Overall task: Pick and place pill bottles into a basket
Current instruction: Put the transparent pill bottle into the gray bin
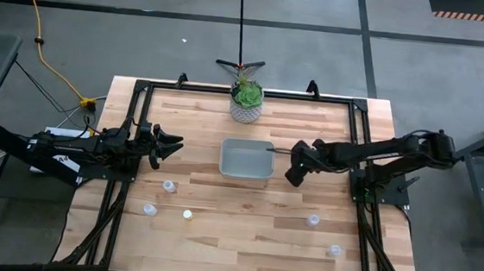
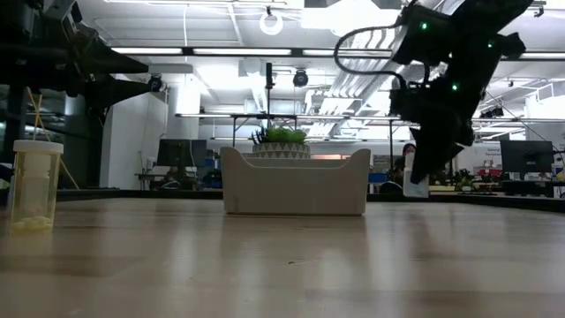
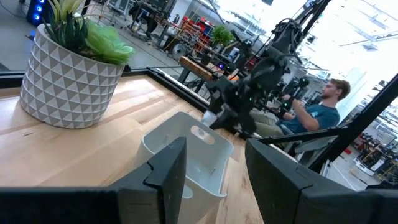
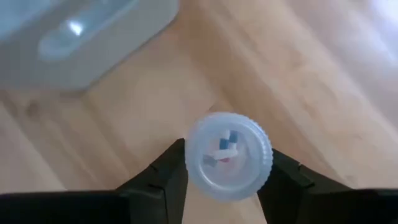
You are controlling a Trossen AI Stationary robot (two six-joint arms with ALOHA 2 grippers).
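Observation:
The light-grey basket [image 1: 245, 159] stands on the table's middle, in front of the plant pot. My right gripper [image 1: 293, 174] hangs just right of the basket, shut on a translucent pill bottle [image 4: 229, 155]; the low view shows that bottle [image 2: 415, 185] clear of the table. My left gripper [image 1: 172, 143] is open and empty, raised left of the basket, and it shows in its wrist view [image 3: 214, 177]. Several pill bottles stand on the table: three at the near left [image 1: 169, 185] [image 1: 149, 208] [image 1: 187, 214], one of them yellowish [image 2: 35, 185], and two at the near right [image 1: 312, 220] [image 1: 335, 250]. My right gripper pinches the pill bottle between its two fingers [image 4: 171, 177], on opposite sides of its round body [image 4: 194, 163]. The fingers come from above, slanting down. The bottle's round end with pills showing through faces the wrist camera. It is lifted clear of the table beside the basket's right wall.
A white patterned pot with a green plant [image 1: 246, 101] stands behind the basket near the far edge. A dark frame [image 1: 142, 89] runs round the table. A person [image 3: 323, 112] sits in the room beyond the table. Bare wood lies in front of the basket.

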